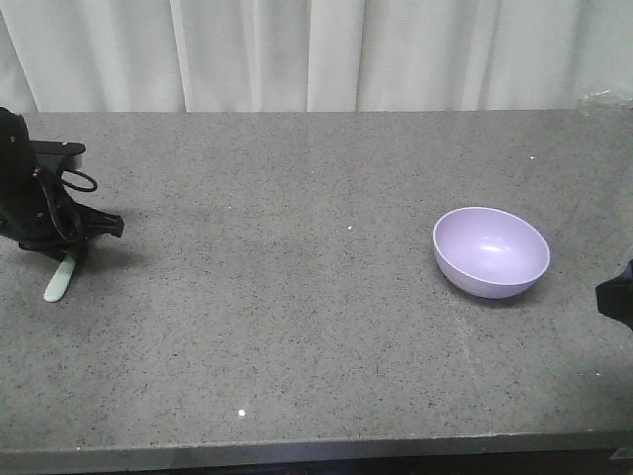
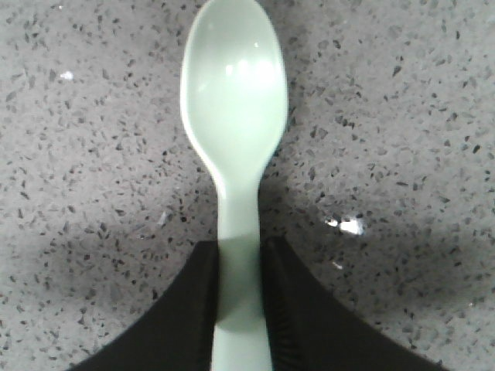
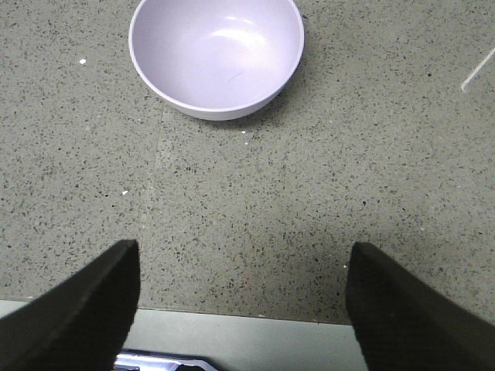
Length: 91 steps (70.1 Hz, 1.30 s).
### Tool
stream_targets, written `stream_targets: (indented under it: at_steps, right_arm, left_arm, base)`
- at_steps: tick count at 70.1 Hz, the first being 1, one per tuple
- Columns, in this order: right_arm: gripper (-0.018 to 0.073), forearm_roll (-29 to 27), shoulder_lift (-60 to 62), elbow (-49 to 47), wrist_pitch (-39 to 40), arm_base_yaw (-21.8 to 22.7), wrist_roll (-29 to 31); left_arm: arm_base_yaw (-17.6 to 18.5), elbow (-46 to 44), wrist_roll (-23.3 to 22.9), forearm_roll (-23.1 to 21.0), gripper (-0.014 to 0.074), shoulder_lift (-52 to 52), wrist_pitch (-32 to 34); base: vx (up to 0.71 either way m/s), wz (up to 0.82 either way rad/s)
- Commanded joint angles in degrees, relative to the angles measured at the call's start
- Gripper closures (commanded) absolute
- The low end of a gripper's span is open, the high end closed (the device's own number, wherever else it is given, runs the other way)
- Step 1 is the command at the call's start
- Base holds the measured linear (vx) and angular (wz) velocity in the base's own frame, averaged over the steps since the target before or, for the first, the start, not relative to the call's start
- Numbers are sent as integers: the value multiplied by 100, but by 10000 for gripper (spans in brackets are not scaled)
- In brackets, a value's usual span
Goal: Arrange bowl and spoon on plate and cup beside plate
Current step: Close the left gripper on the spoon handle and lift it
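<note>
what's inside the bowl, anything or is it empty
Empty. The right wrist view looks straight into the bowl and shows only its bare lavender inside.

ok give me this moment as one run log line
left gripper: shut on spoon handle | right gripper: open, empty, short of bowl | bowl: upright on countertop, empty | plate, cup: not in view

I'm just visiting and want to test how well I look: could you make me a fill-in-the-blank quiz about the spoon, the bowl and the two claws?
The left gripper holds the spoon by its ____.
The right gripper is ____, holding nothing.
The bowl sits upright on the table, and inside it is ____.
Missing words: handle; open; empty.
</note>
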State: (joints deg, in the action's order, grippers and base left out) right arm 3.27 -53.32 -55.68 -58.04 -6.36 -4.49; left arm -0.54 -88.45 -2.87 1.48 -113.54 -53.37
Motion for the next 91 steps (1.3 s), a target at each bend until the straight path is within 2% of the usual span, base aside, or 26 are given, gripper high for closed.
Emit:
stream_targets:
  at_steps: [1,23,55,66,91]
  right_arm:
    - [17,47,25,-191,290,-1,-2]
    - [17,47,25,-191,290,-1,-2]
    - [17,41,25,-191,290,-1,-2]
    - [17,41,25,-191,285,-1,-2]
    - [17,36,25,-191,251,-1,-2]
  left_arm:
    - [29,-174,-48,22,592,253,5]
    - [29,-174,-43,22,604,432,-66]
    - [29,-174,-43,22,604,2295,-566]
    - [29,-174,-22,22,604,2869,-1041]
    - [29,-174,20,28,603,3443,-1160]
  base:
    - [0,0]
    - [0,0]
    - [0,0]
    - [0,0]
    - [0,0]
